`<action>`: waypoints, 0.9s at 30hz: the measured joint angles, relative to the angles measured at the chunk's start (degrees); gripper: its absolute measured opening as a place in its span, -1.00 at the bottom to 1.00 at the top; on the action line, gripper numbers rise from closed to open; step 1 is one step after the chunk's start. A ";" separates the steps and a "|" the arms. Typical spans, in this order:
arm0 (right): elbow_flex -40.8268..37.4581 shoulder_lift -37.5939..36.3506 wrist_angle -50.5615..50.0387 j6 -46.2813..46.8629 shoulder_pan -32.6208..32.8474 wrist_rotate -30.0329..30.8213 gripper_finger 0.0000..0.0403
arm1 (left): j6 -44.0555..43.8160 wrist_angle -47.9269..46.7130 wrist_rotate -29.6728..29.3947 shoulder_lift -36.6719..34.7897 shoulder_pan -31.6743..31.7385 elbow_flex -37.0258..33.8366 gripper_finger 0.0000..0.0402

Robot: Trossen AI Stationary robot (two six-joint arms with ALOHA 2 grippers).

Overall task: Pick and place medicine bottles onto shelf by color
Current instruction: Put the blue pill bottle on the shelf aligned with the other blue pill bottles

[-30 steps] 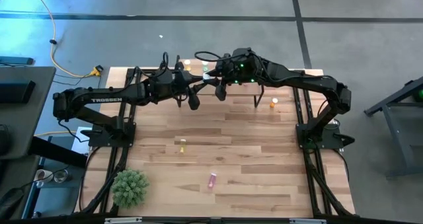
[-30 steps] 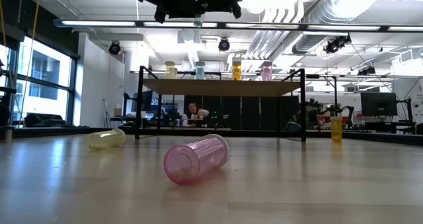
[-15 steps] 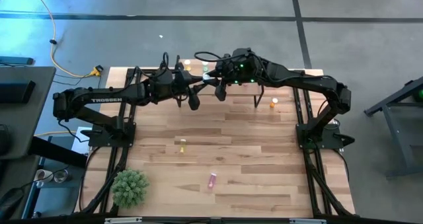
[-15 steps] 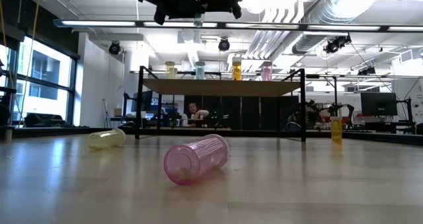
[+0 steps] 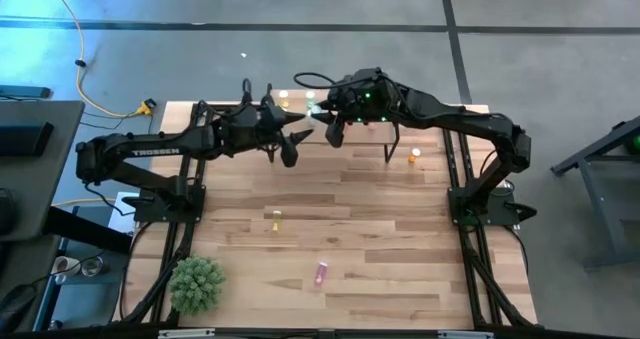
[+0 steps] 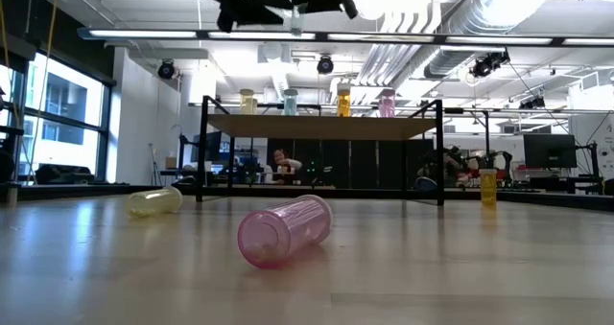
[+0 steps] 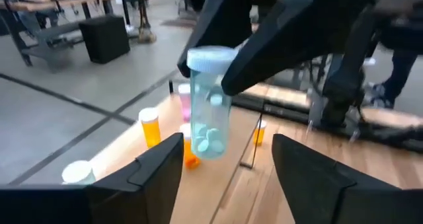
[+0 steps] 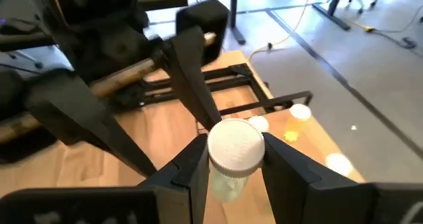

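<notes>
A pale green bottle [image 7: 210,112] with a white cap hangs high above the shelf [image 6: 321,126]; in the low view the bottle [image 6: 295,18] shows just under the arms. My right gripper [image 8: 236,168] is shut on it. My left gripper [image 7: 228,164] stands open right beside it, one finger on either side of the bottle's lower part, apart from it. In the high view the left gripper [image 5: 298,126] and the right gripper [image 5: 326,125] meet over the table's far edge. Several bottles stand upright on the shelf: yellow [image 6: 248,101], green [image 6: 290,101], orange [image 6: 343,101], pink [image 6: 387,102]. My right gripper pinches the bottle's white cap [image 8: 236,145] between its two fingers, one on each side. The fingers slant down from above and from the table's right side. The bottle hangs nearly upright below the cap, clear of the shelf and the table.
A pink bottle [image 5: 322,272] and a yellow one [image 5: 277,218] lie on their sides on the tabletop. An orange bottle [image 5: 415,157] stands upright right of the shelf. A green plant [image 5: 196,284] sits at the near left corner. The yellow one lies near the table's middle.
My left gripper has opened, let go of the green bottle and drawn back a little toward the table's left edge. The bottle stays in my right gripper, which has carried it slightly up.
</notes>
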 joint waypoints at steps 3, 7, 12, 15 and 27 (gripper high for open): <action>2.66 -0.02 -1.76 -1.93 0.01 1.60 -0.46 | -0.25 0.25 -0.04 -1.63 0.00 0.02 0.14; 4.43 -0.02 -2.10 -2.92 -0.14 2.61 -0.46 | -0.26 0.17 -0.72 -4.37 0.02 0.00 0.14; 1.39 -0.09 -1.23 -2.16 -0.27 2.60 -0.47 | -0.27 -0.15 -1.03 -8.05 0.07 0.00 0.13; -3.04 -0.04 2.26 -1.96 -0.26 2.58 -0.47 | -0.25 -0.10 -1.05 -10.11 0.07 0.02 0.13; -16.64 -0.04 16.26 -0.08 0.10 1.44 -0.47 | 0.79 -0.30 -2.57 -13.73 0.07 0.00 0.13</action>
